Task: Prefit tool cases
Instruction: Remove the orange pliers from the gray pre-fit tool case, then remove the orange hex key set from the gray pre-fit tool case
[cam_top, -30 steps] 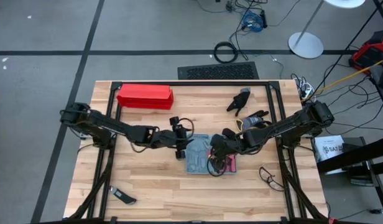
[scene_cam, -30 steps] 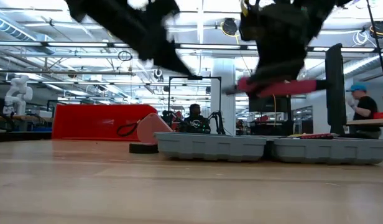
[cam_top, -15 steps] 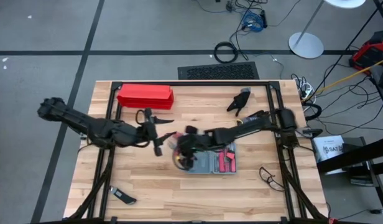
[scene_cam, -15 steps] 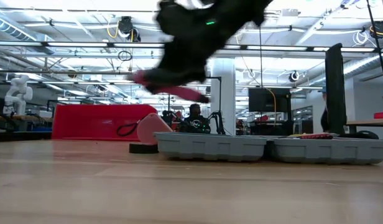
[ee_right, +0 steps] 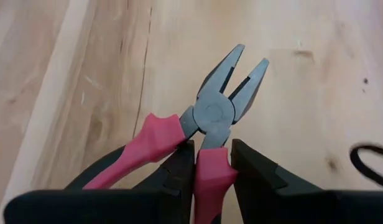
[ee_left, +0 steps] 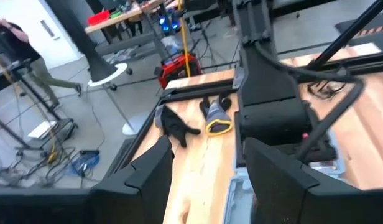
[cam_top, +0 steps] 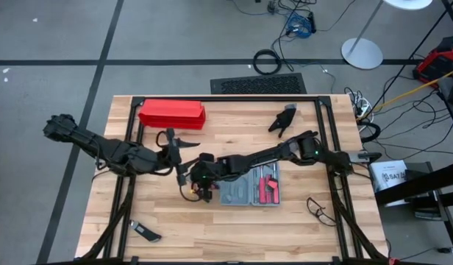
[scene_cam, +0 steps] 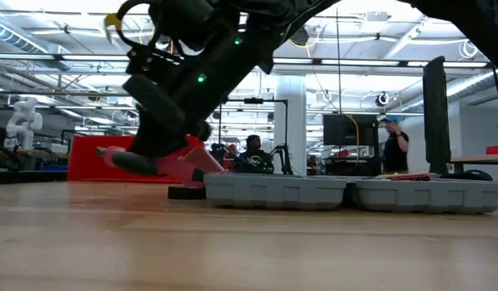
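Pale wooden planks form the table (cam_top: pixel 175 221), with a grey workshop floor around it. From above, the open blue-grey tool case (cam_top: pixel 248 189) lies just right of centre, some red-handled tools in its right half. The right gripper (cam_top: pixel 201 184) reaches across to the case's 9 o'clock side, close to the wood. Only its wrist camera tells what it carries: its fingers (ee_right: pixel 179 165) are pinched on one pink handle of a pair of pliers (ee_right: pixel 219 112), whose steel jaws are slightly parted over bare table. The level view shows the pink handles (scene_cam: pixel 144 162) hanging just above the surface, left of the case's grey wall (scene_cam: pixel 273 191), and people standing in the room beyond. The left gripper (cam_top: pixel 179 147) waits at 10 o'clock from the case, fingers spread and holding nothing. Toward 11 o'clock sits a red box (cam_top: pixel 171 114), toward 1 o'clock black gloves (cam_top: pixel 285 119).
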Tool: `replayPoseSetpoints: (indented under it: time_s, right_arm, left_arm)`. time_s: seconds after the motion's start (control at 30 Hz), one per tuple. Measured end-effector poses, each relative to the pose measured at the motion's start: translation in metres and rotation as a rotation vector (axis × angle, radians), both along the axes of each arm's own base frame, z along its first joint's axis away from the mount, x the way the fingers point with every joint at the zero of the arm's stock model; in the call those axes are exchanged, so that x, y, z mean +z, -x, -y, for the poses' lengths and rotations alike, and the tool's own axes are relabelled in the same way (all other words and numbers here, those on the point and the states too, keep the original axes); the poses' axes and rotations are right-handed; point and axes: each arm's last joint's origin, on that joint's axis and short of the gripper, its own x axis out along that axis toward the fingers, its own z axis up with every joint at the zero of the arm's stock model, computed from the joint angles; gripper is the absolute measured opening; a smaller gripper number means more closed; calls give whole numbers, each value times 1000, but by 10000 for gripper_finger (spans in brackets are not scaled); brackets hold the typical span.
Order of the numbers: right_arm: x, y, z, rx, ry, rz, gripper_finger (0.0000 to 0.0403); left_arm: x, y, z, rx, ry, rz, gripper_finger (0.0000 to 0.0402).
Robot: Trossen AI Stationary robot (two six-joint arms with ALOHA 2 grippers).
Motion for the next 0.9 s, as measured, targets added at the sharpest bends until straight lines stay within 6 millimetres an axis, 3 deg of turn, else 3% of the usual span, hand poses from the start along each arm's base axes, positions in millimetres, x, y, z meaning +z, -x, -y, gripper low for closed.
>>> replayPoseSetpoints:
  time_s: [0.3, 0.43, 0.57, 0.73, 0.9]
  right_arm:
    - [11, -5, 1, 0, -3, 84, 172]
    - [16, -4, 1, 10, 12, 35, 185]
    - [30, 11, -1, 37, 44, -95, 183]
    - [65, 49, -18, 41, 168, -197, 160]
    - [82, 118, -26, -72, 201, -324, 142]
  left_arm:
    - [-3, 1, -1, 32, 4, -18, 203]
    - [-3, 1, -1, 32, 3, -19, 203]
    - [-4, 1, -1, 33, -2, -30, 203]
    - [-6, 2, -2, 49, -15, -54, 203]
    - [-9, -1, -1, 61, -13, -62, 203]
